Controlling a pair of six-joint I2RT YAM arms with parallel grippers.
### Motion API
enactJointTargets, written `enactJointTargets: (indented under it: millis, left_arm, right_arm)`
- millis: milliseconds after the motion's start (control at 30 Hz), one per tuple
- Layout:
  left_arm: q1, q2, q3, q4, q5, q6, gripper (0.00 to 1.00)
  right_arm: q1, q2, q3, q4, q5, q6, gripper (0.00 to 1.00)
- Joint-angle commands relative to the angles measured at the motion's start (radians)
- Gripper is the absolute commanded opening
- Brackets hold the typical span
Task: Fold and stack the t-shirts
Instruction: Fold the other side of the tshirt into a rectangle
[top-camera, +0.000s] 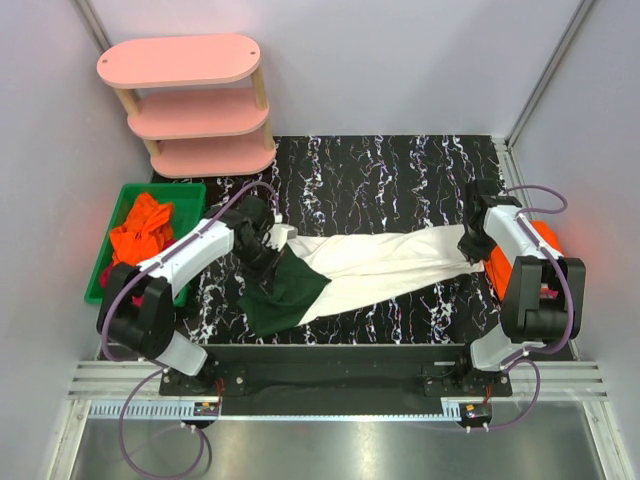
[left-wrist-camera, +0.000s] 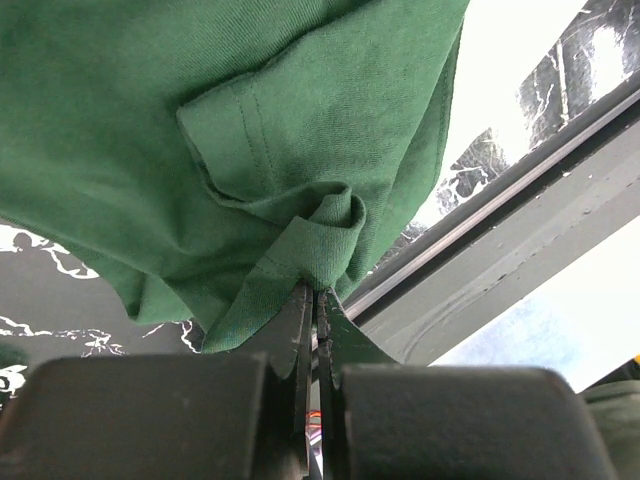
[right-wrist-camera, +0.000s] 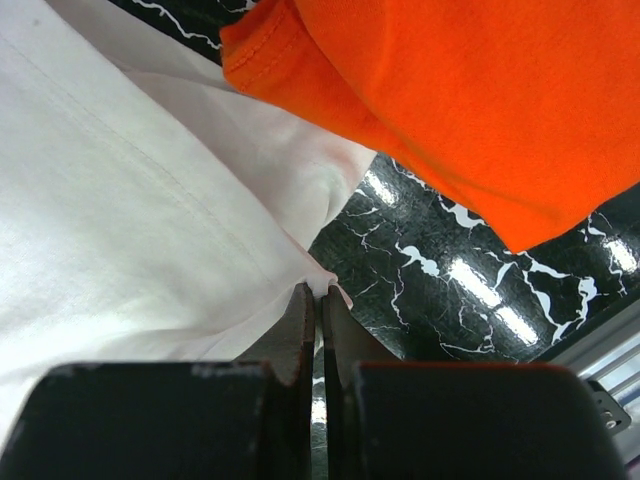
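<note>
A white t-shirt (top-camera: 385, 265) with dark green sleeves (top-camera: 283, 300) is stretched left to right across the black marble table (top-camera: 380, 170). My left gripper (top-camera: 268, 252) is shut on a fold of green sleeve cloth (left-wrist-camera: 322, 250) at the shirt's left end. My right gripper (top-camera: 470, 245) is shut on a pinch of the white cloth (right-wrist-camera: 325, 283) at the right end. A bright orange t-shirt (top-camera: 520, 262) lies folded at the table's right edge, partly under my right arm; it also shows in the right wrist view (right-wrist-camera: 470, 90). The print is hidden.
A green bin (top-camera: 130, 250) at the left holds crumpled orange shirts (top-camera: 142, 228). A pink three-tier shelf (top-camera: 190, 105) stands at the back left. The table's metal front rail (left-wrist-camera: 520, 190) runs just below the green sleeve. Grey walls close in both sides.
</note>
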Motion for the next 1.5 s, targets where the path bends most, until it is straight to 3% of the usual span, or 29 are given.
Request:
enactJointTargets:
  millis: [0, 333, 433, 467, 533, 567, 600, 700, 800, 900, 933, 1067, 1267, 1467]
  left_arm:
    - [-0.013, -0.013, 0.021, -0.013, 0.016, 0.028, 0.00]
    - [-0.053, 0.009, 0.058, -0.072, 0.065, 0.094, 0.00]
    - [-0.057, 0.040, 0.087, -0.101, 0.091, 0.108, 0.21]
    - [-0.057, 0.037, 0.092, -0.101, 0.090, 0.107, 0.37]
    - [-0.057, -0.006, 0.110, -0.089, 0.075, 0.108, 0.53]
    - [-0.057, -0.025, 0.131, -0.078, 0.064, 0.104, 0.71]
    - [-0.056, -0.064, 0.145, -0.057, 0.039, 0.097, 0.80]
    - [-0.056, -0.091, 0.208, -0.017, -0.004, 0.070, 0.92]
    - [-0.056, -0.053, 0.234, 0.038, -0.037, 0.036, 0.89]
    - [-0.054, 0.036, 0.245, 0.077, -0.036, 0.002, 0.81]
    - [-0.054, 0.065, 0.254, 0.082, -0.041, -0.001, 0.74]
    - [-0.054, 0.199, 0.282, 0.094, -0.074, 0.018, 0.59]
    - [-0.054, 0.366, 0.317, 0.097, -0.120, 0.025, 0.54]
    - [-0.027, 0.506, 0.375, 0.062, -0.180, 0.004, 0.54]
  right_arm:
    - [-0.007, 0.004, 0.018, -0.038, 0.045, 0.018, 0.00]
    - [-0.007, 0.093, 0.030, -0.052, -0.004, 0.016, 0.01]
    - [-0.007, 0.083, 0.039, -0.049, 0.010, 0.021, 0.18]
    - [-0.007, 0.067, 0.042, -0.042, 0.010, 0.024, 0.22]
    - [-0.007, 0.003, 0.045, 0.007, -0.015, 0.024, 0.38]
    - [-0.007, -0.015, 0.059, 0.024, -0.027, 0.023, 0.45]
    - [-0.007, -0.044, 0.070, 0.053, -0.051, 0.018, 0.53]
    - [-0.007, -0.051, 0.128, 0.087, -0.099, -0.010, 0.56]
    - [-0.007, -0.016, 0.160, 0.107, -0.124, -0.028, 0.54]
    - [-0.007, 0.048, 0.159, 0.124, -0.148, -0.033, 0.38]
    - [-0.007, 0.065, 0.156, 0.129, -0.154, -0.033, 0.28]
    - [-0.007, 0.133, 0.157, 0.169, -0.196, -0.033, 0.13]
    - [-0.005, 0.227, 0.206, 0.172, -0.228, -0.031, 0.11]
    - [-0.007, 0.312, 0.281, 0.127, -0.216, -0.022, 0.15]
